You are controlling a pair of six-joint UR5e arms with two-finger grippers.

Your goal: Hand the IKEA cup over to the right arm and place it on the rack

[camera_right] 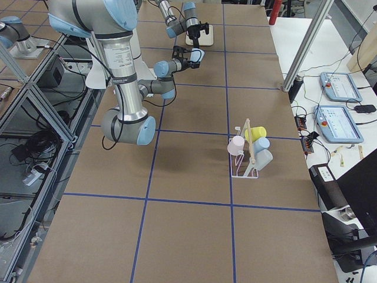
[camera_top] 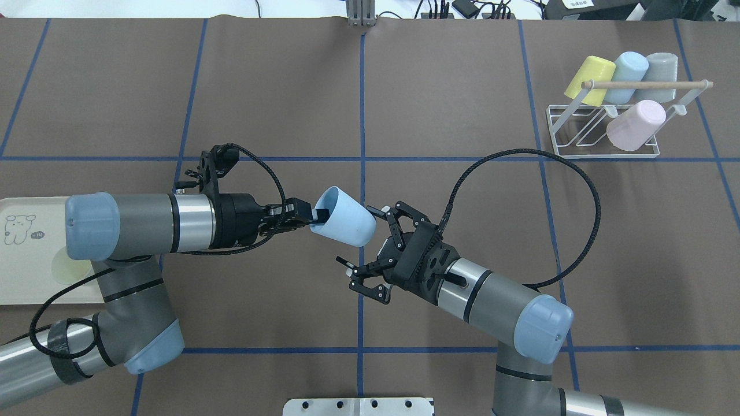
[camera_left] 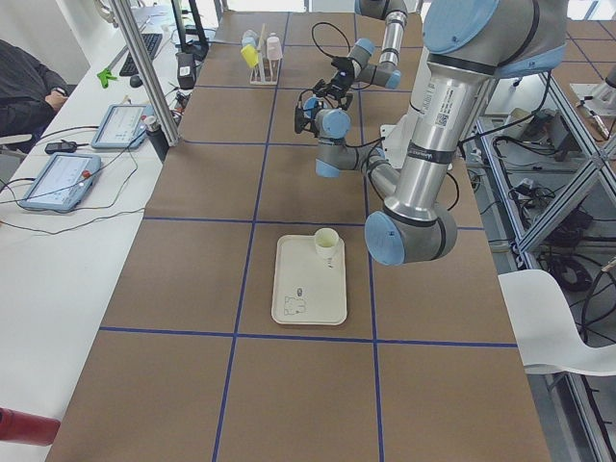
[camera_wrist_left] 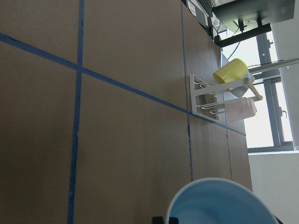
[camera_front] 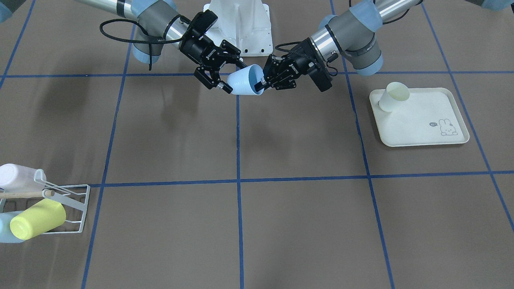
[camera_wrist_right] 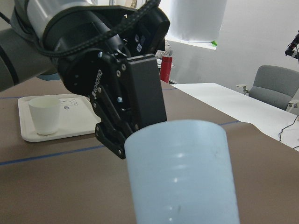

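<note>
A light blue IKEA cup (camera_top: 346, 223) hangs on its side above the table's middle. My left gripper (camera_top: 319, 215) is shut on its rim, one finger inside the mouth. My right gripper (camera_top: 363, 238) is open, its fingers spread on either side of the cup's closed base end, apart from it. In the front view the cup (camera_front: 245, 80) sits between the right gripper (camera_front: 234, 74) and the left gripper (camera_front: 260, 85). The right wrist view shows the cup (camera_wrist_right: 182, 172) close up. The white wire rack (camera_top: 578, 153) with its wooden dowel stands at the far right.
The rack holds yellow (camera_top: 588, 76), blue, grey and pink (camera_top: 635, 124) cups. A cream rabbit-print tray (camera_front: 425, 124) with a pale cup (camera_front: 393, 96) lies on my left side. The right arm's black cable loop (camera_top: 578, 179) arcs out toward the rack.
</note>
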